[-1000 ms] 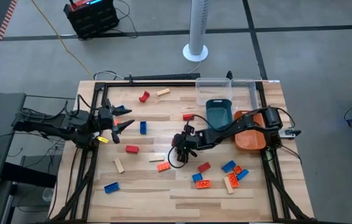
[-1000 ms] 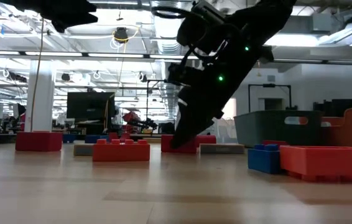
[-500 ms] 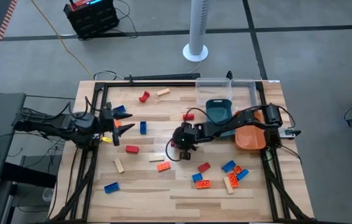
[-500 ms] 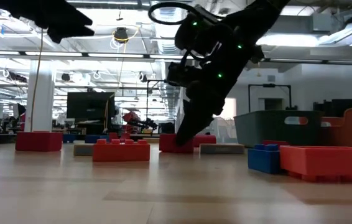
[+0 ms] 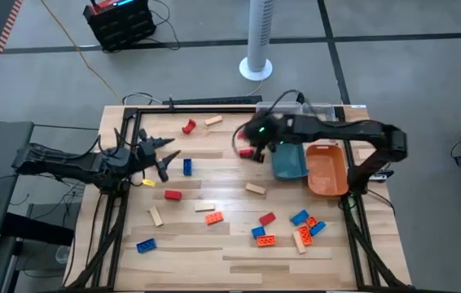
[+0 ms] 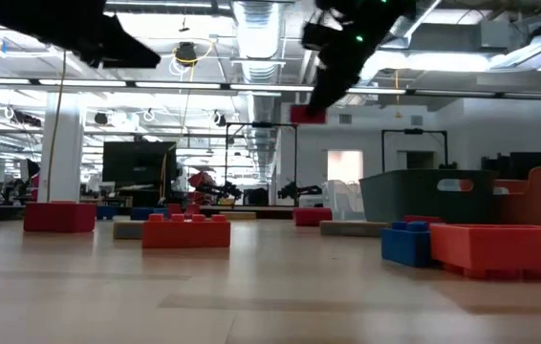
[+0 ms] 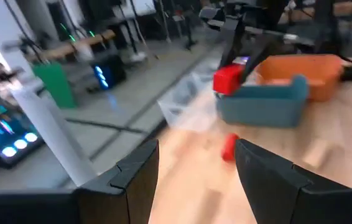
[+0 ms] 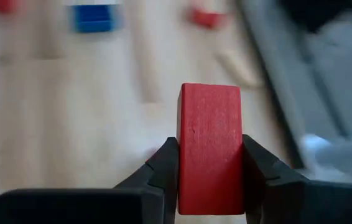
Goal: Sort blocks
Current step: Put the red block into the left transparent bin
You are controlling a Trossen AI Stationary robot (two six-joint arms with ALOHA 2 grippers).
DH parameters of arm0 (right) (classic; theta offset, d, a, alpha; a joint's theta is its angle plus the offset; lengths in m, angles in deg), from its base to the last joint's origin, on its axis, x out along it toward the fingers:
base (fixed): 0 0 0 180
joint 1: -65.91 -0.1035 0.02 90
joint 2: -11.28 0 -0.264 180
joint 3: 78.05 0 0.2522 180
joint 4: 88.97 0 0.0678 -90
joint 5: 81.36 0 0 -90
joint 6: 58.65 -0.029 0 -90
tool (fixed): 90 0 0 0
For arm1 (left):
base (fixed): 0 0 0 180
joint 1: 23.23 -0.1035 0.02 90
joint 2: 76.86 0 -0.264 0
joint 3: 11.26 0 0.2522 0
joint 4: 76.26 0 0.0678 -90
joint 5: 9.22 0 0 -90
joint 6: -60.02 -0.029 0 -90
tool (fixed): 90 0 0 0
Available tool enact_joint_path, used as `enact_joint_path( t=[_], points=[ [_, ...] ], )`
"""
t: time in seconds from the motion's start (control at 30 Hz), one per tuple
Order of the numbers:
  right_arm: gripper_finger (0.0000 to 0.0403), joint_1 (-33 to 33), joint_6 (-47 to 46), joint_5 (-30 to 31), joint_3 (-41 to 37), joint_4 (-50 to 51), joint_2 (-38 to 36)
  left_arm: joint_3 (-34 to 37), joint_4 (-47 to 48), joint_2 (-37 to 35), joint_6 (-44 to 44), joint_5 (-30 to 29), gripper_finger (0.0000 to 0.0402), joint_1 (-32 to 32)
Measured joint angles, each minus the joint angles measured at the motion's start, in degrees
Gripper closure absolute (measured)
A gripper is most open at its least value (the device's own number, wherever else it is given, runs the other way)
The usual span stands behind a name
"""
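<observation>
Red block (image 8: 210, 146) clamped between right end effector (image 5: 256, 152) fingers, raised above desk (image 5: 230, 252) just beside teal tray (image 5: 289, 163). Left end effector (image 5: 162, 156) spread wide, empty, over left side. Other blocks (image 5: 265, 240) scattered on desk.

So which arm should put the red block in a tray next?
The right arm, most likely. Its gripper is already shut on the red block, lifted off the table right beside the teal tray. The left gripper is open, holds nothing, and sits far across the table.
</observation>
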Motion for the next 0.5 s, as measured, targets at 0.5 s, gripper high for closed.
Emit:
enact_joint_path(
  t=[0.5],
  points=[
    [0.0275, 26.8, -5.8, -5.8, -8.9, -2.0, 2.6, -7.9, -0.9, 12.8, -6.1, 30.7, 0.0198, -26.9]
  ],
)
